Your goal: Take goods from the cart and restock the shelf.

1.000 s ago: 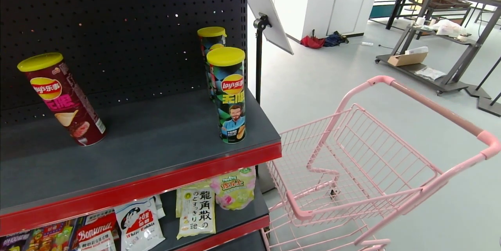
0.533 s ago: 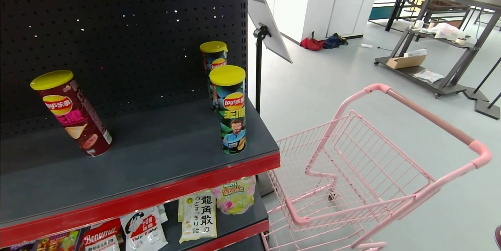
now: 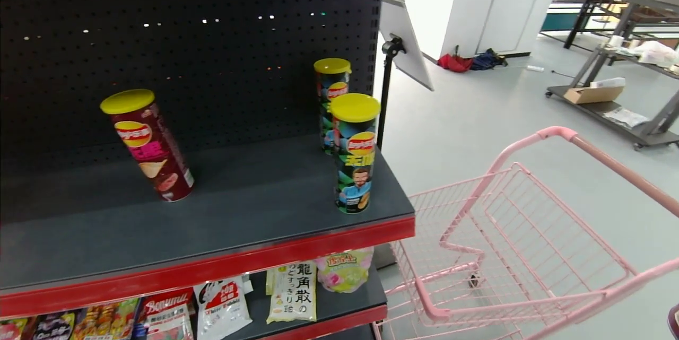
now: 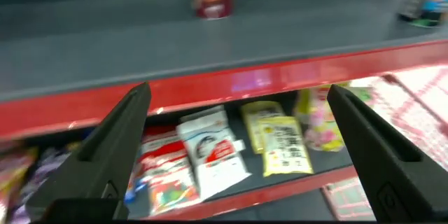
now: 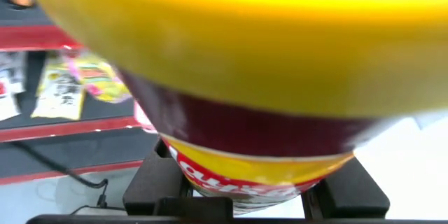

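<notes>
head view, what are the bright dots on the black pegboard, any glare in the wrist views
Head view: likely light through holes in the black perforated metal back panel. Left wrist view: a pale sheen on the red shelf edge. Right wrist view: no glare; the yellow lid of the maroon chip can in the right end effector is brightly lit.
</notes>
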{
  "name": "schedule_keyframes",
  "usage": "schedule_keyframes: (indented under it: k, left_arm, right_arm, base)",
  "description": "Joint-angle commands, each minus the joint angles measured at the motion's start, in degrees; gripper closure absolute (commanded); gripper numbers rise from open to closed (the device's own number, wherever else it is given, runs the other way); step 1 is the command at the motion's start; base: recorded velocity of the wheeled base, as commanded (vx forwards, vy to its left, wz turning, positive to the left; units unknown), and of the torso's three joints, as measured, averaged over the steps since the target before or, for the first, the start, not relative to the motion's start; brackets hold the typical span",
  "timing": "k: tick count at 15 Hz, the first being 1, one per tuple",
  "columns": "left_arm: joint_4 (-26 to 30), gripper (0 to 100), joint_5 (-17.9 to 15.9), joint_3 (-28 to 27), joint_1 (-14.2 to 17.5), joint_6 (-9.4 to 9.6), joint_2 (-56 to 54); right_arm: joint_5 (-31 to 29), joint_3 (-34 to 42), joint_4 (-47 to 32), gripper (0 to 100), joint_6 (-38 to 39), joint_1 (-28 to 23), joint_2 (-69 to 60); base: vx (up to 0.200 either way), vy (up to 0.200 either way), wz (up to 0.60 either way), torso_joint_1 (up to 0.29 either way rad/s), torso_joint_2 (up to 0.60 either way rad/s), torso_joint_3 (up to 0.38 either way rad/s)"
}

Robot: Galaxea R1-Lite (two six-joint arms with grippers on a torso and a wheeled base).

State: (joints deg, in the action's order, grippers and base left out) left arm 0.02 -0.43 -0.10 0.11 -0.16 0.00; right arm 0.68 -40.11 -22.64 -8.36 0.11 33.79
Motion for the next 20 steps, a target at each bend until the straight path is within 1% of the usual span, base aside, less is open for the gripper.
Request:
schedule_keyframes:
  k: [1, 2, 5, 7, 9, 10, 11, 12, 13, 17, 20]
  left_arm:
    - [0.0, 0, 0.0, 0.0, 0.1, -0.02, 0.1]
    - [0.0, 0, 0.0, 0.0, 0.1, -0.02, 0.1]
    - [0.0, 0, 0.0, 0.0, 0.1, -0.02, 0.1]
    - [0.0, 0, 0.0, 0.0, 0.1, -0.02, 0.1]
    - [0.0, 0, 0.0, 0.0, 0.1, -0.02, 0.1]
    - [0.0, 0, 0.0, 0.0, 0.1, -0.02, 0.1]
    - [0.0, 0, 0.0, 0.0, 0.1, -0.02, 0.1]
    - [0.0, 0, -0.1, 0.0, 0.1, 0.07, 0.1]
    - [0.0, 0, -0.1, 0.0, 0.1, 0.07, 0.1]
    - [0.0, 0, -0.1, 0.0, 0.1, -0.02, 0.1]
    - [0.0, 0, -0.1, 0.0, 0.1, -0.02, 0.1]
  right_arm:
    - [0.0, 0.3, 0.0, 100, 0.0, 0.1, 0.1]
    - [0.0, 0.4, 0.0, 100, 0.0, 0.1, 0.0]
    - [0.0, 1.5, 0.0, 100, 0.1, -0.1, -1.5]
    - [0.2, 3.6, 0.8, 100, 0.4, -0.1, -5.0]
    - [0.7, 7.7, 4.4, 100, 1.7, 0.2, -8.6]
    - [2.0, 10.4, 7.6, 100, 1.9, 0.3, -10.2]
    - [4.4, 13.5, 11.6, 100, 2.0, 0.2, -12.1]
    - [5.4, 16.3, 14.3, 100, 1.8, 0.2, -13.8]
    - [5.2, 17.3, 14.6, 100, 1.7, -0.1, -14.5]
    - [5.3, 21.3, 14.3, 100, 1.9, 0.0, -20.9]
    - [5.5, 23.2, 14.2, 100, 2.8, 0.1, -23.0]
  base:
    - [0.000, 0.000, 0.60, 0.012, 0.00, 0.002]
    - [0.000, 0.000, 0.60, 0.012, 0.00, -0.002]
    - [0.000, 0.000, 0.00, 0.000, 0.00, 0.000]
    - [0.000, 0.000, 0.00, 0.000, 0.00, 0.000]
    - [0.000, 0.000, 0.00, 0.000, 0.00, 0.000]
    - [0.000, 0.000, 0.00, 0.000, 0.00, 0.000]
    - [0.000, 0.000, 0.00, 0.000, 0.00, 0.000]
    - [0.000, 0.200, 0.00, 0.007, 0.00, 0.002]
    - [0.000, 0.200, 0.00, 0.002, 0.00, -0.002]
    - [0.000, 0.200, 0.00, 0.000, 0.00, 0.001]
    - [0.000, 0.200, 0.00, -0.004, 0.00, 0.004]
